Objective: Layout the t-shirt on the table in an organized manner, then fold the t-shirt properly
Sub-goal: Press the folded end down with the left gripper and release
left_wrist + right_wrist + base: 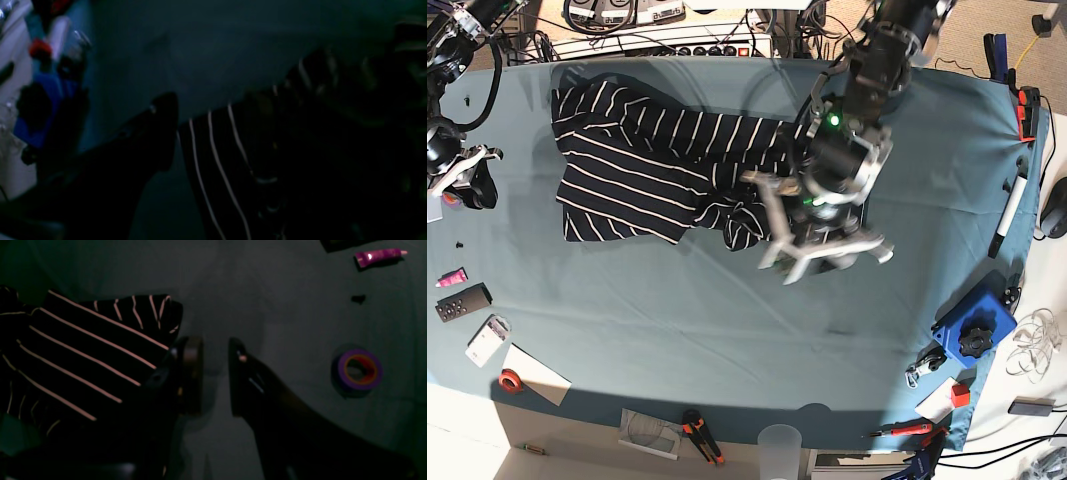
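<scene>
From my seat, nearest the front edge of the table (727,350) I see small tools only: a clear cup (779,440) at 6 o'clock and a blue box (975,328) at 4 o'clock. I cannot tell what either holds.

Further in, the left gripper (812,255) hangs over the table's middle. Its jaws stand partly apart and hold nothing; in the left wrist view one finger (163,130) sits just beside the striped cloth, and I cannot tell whether it touches.

The shirt (637,160) lies from about 9 to 10 o'clock of that gripper, its nearest bunched hem almost under the jaws. Its long axis runs roughly 9 to 3 across the table, and it looks crumpled and doubled at the middle, not yet flat. I judge we are in the layout stage, with folding not begun.

The right gripper (467,180) sits at the table's 9 o'clock edge, clear of the shirt in the base view. In its wrist view the jaws are partly apart over bare cloth, gripping nothing, with a shirt sleeve at 10 o'clock of them and a purple tape roll (357,371) at 3 o'clock.

The left arm is the nearer to the bunched part; the right is nearer the far sleeve. My next pull would likely need both, tugging outward along that long axis.
</scene>
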`<state>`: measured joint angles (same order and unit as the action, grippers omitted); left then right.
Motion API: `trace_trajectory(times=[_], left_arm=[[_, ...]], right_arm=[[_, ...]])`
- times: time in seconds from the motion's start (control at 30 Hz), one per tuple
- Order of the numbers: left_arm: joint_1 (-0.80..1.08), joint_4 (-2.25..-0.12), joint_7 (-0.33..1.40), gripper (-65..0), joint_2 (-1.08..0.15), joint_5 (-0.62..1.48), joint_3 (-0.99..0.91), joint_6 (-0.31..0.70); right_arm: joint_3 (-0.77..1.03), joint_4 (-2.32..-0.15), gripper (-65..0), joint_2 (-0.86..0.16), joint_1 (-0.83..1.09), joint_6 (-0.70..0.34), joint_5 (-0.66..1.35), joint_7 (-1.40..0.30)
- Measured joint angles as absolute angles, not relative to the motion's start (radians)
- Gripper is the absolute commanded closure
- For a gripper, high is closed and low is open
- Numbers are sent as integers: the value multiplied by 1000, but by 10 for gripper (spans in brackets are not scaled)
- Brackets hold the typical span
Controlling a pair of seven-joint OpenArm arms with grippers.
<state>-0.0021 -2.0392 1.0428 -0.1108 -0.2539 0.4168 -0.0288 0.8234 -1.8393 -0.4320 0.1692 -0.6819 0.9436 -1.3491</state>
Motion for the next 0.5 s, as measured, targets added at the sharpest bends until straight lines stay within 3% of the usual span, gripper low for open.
trace_trajectory(times=[0.2, 0.5], left_arm=[[-8, -1859, 899, -304, -141, -251, 417, -93], [-14, -1888, 1100, -304, -141, -21, 417, -23]], right_arm=[[823, -1839, -138, -432, 169, -682, 945, -1354], [823, -1839, -138, -432, 169, -682, 947, -1353]])
